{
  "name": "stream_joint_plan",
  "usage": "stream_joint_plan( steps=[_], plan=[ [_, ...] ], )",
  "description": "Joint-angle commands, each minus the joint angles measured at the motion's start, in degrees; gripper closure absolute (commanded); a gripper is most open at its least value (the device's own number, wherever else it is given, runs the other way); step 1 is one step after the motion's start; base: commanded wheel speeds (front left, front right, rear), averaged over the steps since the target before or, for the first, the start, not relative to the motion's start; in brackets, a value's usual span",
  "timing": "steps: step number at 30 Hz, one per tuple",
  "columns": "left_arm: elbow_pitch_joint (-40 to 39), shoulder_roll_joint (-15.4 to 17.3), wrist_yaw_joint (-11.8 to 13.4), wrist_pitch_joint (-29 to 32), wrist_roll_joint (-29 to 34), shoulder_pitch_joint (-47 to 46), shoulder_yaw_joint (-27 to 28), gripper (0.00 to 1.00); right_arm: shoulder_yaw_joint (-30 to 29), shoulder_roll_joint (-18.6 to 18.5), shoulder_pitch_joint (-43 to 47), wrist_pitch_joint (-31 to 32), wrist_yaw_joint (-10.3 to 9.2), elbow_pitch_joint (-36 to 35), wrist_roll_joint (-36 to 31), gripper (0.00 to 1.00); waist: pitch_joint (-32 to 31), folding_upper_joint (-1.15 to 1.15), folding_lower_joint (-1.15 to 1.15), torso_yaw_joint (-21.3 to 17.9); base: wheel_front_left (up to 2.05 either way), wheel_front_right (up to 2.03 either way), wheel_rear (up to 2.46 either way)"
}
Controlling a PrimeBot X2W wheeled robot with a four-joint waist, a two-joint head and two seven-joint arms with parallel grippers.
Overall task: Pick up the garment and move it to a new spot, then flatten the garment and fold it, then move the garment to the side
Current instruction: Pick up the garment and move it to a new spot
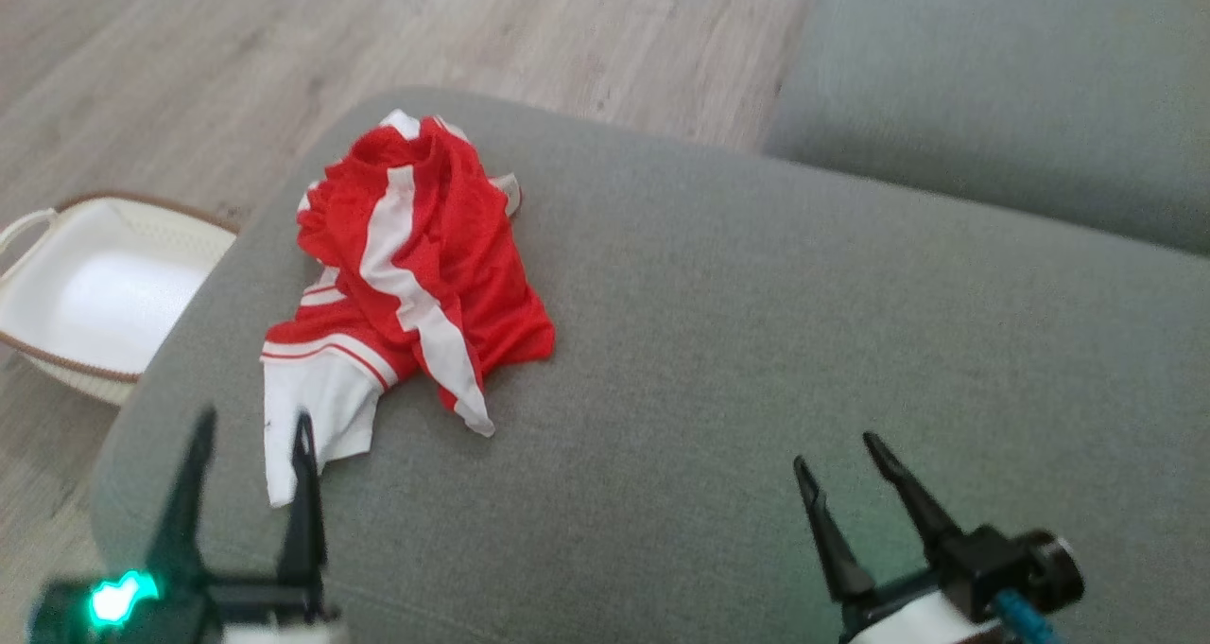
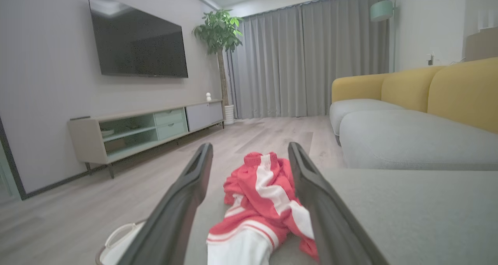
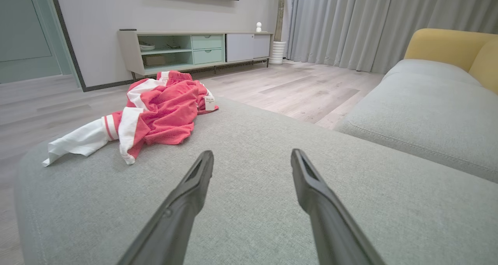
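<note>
Head view: left pincer [image 1: 253, 422] was spread wide and gripped nothing. The garment [image 1: 416, 275], crumpled red with white stripes, lay on the grey cushion [image 1: 709, 341] just ahead of it, with the white end reaching back between its fingers. We couldn't tell whether they touched. Right pincer [image 1: 836, 450] was also fully apart and held nothing; the garment sat well off to its left and ahead. A white basket [image 1: 66, 360] stood on the floor [image 1: 236, 58] to the left of the left pincer, beyond the cushion edge, and we saw its rim, handle and white inside.

Left wrist view: left pincer [image 2: 250, 146] had both fingers wide, with the garment [image 2: 264, 195] lying in the gap and ahead. The basket [image 2: 116, 234] rim and handle peeked out left of the left finger, inside hidden. This view added the TV [image 2: 140, 39], plant [image 2: 220, 31] and yellow sofa back [image 2: 447, 86].

Right wrist view: right pincer [image 3: 252, 153] was open over bare cushion [image 3: 272, 202]. The garment [image 3: 159, 109] lay ahead-left, well apart. Here we saw its white tag [image 3: 209, 101], hidden in the left wrist view. The cabinet [image 3: 194, 49] had an open shelf holding what looked like dishes [image 3: 147, 47], too small to be sure.
</note>
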Motion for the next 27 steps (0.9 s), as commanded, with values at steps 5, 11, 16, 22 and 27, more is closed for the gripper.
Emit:
stream_joint_plan(
  steps=[5,11,16,22,27],
  plan=[
    [-1.0,2.8,-2.3,-0.5,-1.2,-16.4,3.2,0.00,-0.3,-4.1,-6.7,-0.6,-0.04,-3.4,-1.5,0.00,8.1,0.00,0.00,-0.6,0.00,0.00,0.00],
    [13.2,6.7,-5.5,8.9,-4.4,-38.9,1.3,0.00,-2.8,-8.4,-10.3,-0.6,-0.04,-5.9,-2.6,0.00,16.1,0.00,0.00,-1.1,0.00,0.00,0.00],
    [31.4,8.5,-6.7,20.8,-8.6,-55.7,-1.8,0.00,-3.5,-11.8,-12.5,-0.6,-0.04,-8.1,-3.3,0.00,21.2,0.00,0.00,-2.0,0.00,0.00,0.00],
    [50.8,9.6,-6.9,31.9,-13.3,-67.1,-4.3,0.00,-4.8,-14.8,-14.1,-0.6,-0.04,-10.4,-3.6,0.00,25.2,0.00,0.00,-3.5,0.00,0.00,0.00],
    [61.5,10.9,-6.9,35.4,-16.3,-70.5,-6.4,0.00,-6.2,-16.3,-14.2,-0.6,-0.04,-12.0,-3.8,0.00,27.6,0.00,0.00,-4.4,0.00,0.00,0.00]
  ],
)
